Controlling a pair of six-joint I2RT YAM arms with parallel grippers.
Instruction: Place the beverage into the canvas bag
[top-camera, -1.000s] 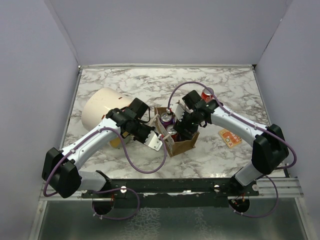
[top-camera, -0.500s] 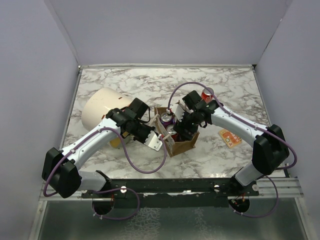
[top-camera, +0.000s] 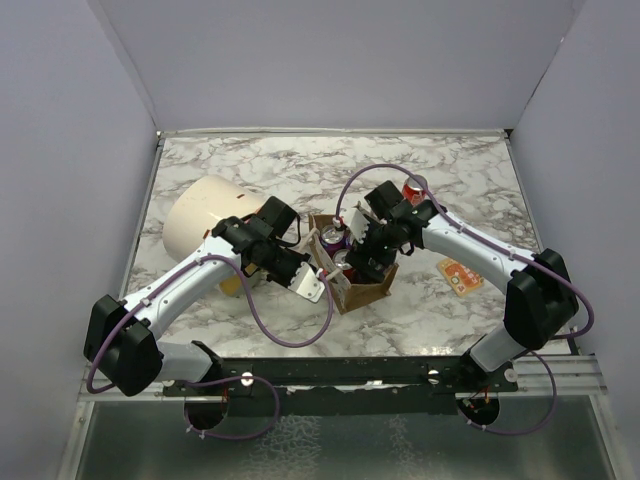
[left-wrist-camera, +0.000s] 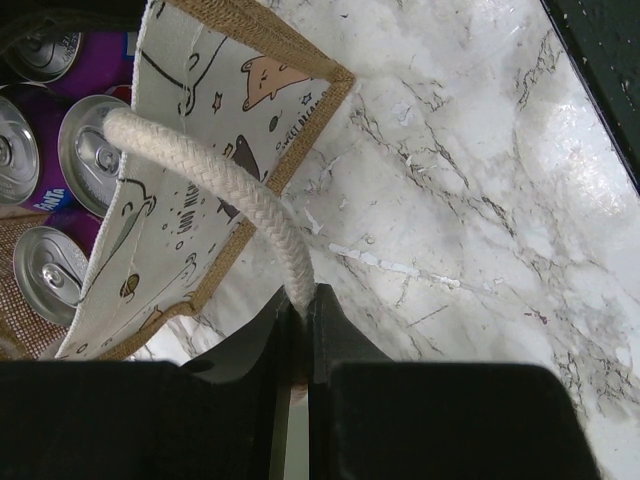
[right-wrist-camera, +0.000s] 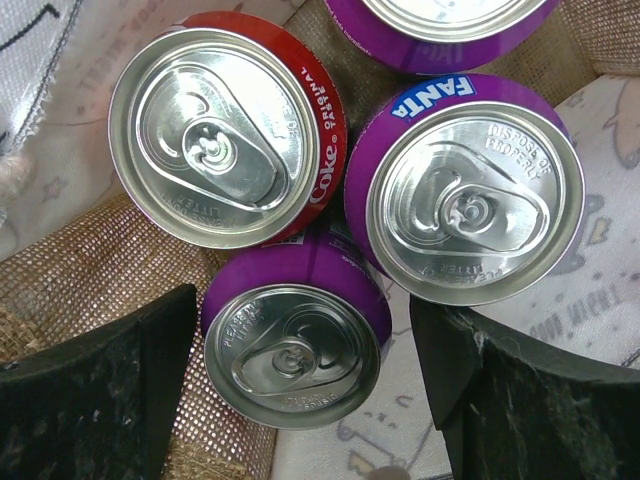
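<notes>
The tan canvas bag (top-camera: 367, 291) stands at the table's middle, with several cans inside. My left gripper (top-camera: 314, 288) is at its near-left side. It is shut on the cream rope handle (left-wrist-camera: 215, 185), which pulls the printed bag wall (left-wrist-camera: 190, 240) outward. My right gripper (top-camera: 362, 262) reaches down into the bag. In the right wrist view it (right-wrist-camera: 300, 372) is open, with a finger (right-wrist-camera: 90, 390) on each side of a purple can (right-wrist-camera: 292, 355) and a small gap at each. A red Coke can (right-wrist-camera: 225, 125) and a purple Fanta can (right-wrist-camera: 470, 200) stand beside that can.
A large cream cylinder (top-camera: 205, 218) lies at the left behind my left arm. Another red can (top-camera: 413, 187) stands behind my right wrist. An orange packet (top-camera: 460, 275) lies to the right of the bag. Grey walls close in the table.
My right gripper has shifted very slightly over the bag. The left arm and the bag have not visibly moved.
</notes>
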